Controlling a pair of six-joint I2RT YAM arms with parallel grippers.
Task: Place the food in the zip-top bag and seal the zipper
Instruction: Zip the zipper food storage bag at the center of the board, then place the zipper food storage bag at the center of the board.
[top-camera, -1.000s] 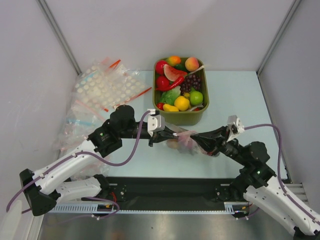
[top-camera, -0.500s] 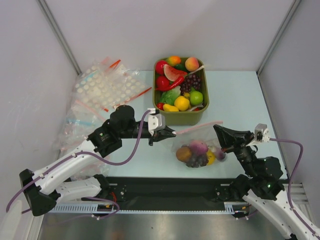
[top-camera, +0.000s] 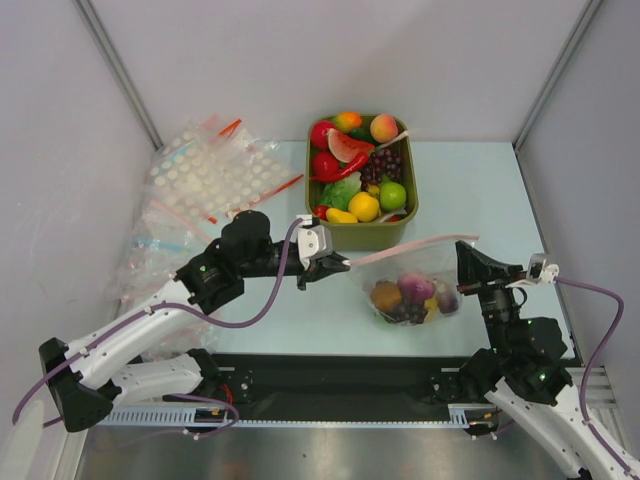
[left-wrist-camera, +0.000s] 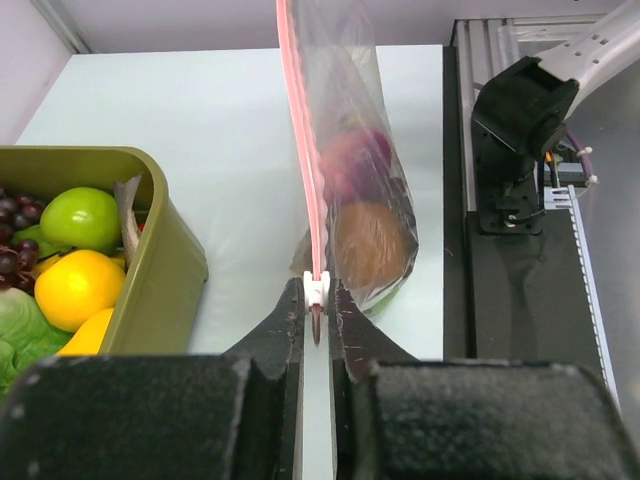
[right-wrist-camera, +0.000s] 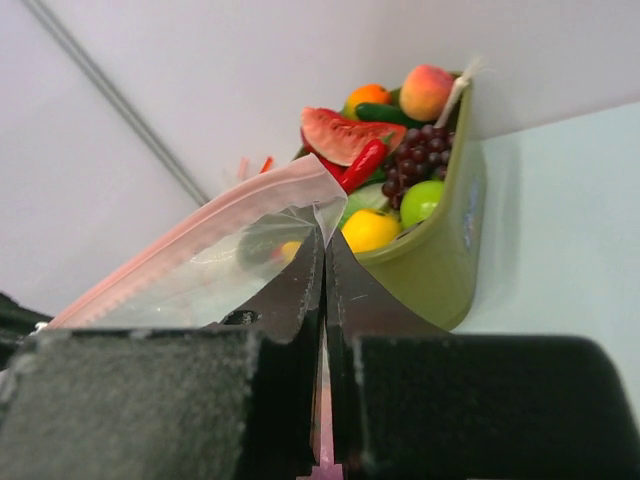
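Clear plastic with white dots: heap of dotted bags (top-camera: 210, 175), far left of the pale table (top-camera: 480, 190), red strips showing.

Next rightward, left gripper (top-camera: 343, 265): jaws nearly closed, pinching the left end of the zipper (top-camera: 410, 249) at its small white tab (left-wrist-camera: 317, 288).

Pale pink-red zipper drawn taut, spanning the gap between both grippers, rising slightly to the right.

Below it, zip-top bag (top-camera: 415, 283): plain clear film, hanging from the strip just in front of the tub, near table centre. Bottom possibly resting on the table, hard to tell from above.

Inside the bag, food (top-camera: 408, 296): one brown piece, two purple, dark grapes, a bit of yellow, bunched at the bottom.

Behind, olive-green tub (top-camera: 365, 238), heaped with more toy fruit: lemon, green apple, grapes, watermelon slice, peach.

Far right, right gripper (top-camera: 467, 246): jaws fully closed on the bag's right top corner, at the zipper's other end.
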